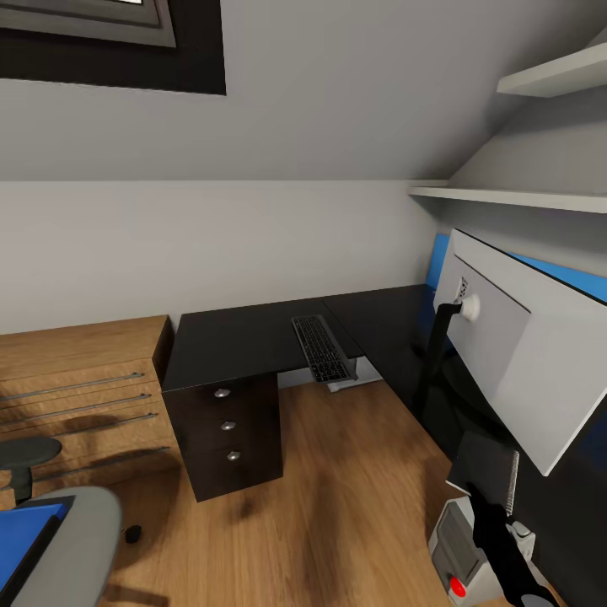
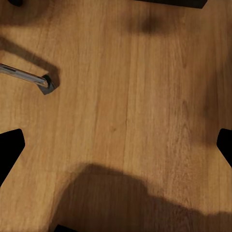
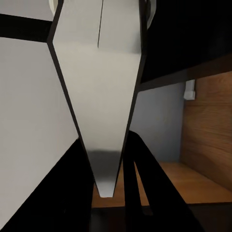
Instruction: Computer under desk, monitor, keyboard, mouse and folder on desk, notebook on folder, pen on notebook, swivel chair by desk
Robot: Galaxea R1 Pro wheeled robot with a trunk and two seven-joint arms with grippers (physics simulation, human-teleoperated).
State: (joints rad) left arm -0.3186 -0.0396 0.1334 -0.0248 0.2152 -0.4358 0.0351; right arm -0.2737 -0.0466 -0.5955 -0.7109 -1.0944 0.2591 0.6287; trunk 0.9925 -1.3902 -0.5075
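Note:
My right gripper (image 1: 487, 472) is shut on the computer; the monitor (image 1: 506, 354) stands on the right wing of the black desk (image 1: 244, 337), pale grey back toward me. In the right wrist view the computer (image 3: 104, 96) is a grey wedge between the dark fingers (image 3: 145, 188). The keyboard (image 1: 320, 347) lies on the desk, its end past the edge. The mouse (image 1: 132, 533) is on the floor. The blue folder (image 1: 25, 531) rests on the swivel chair (image 1: 80, 539). The computer (image 1: 459, 556) is held at the lower right. My left gripper (image 2: 116, 150) is open above the floor.
A light-wood cabinet (image 1: 80, 379) stands left of the desk's drawers (image 1: 228, 426). White shelves (image 1: 523, 198) run along the right wall under the sloped ceiling. A chrome chair leg with its castor (image 2: 46, 84) lies under my left gripper. Wooden floor (image 1: 337, 506) opens between chair and desk.

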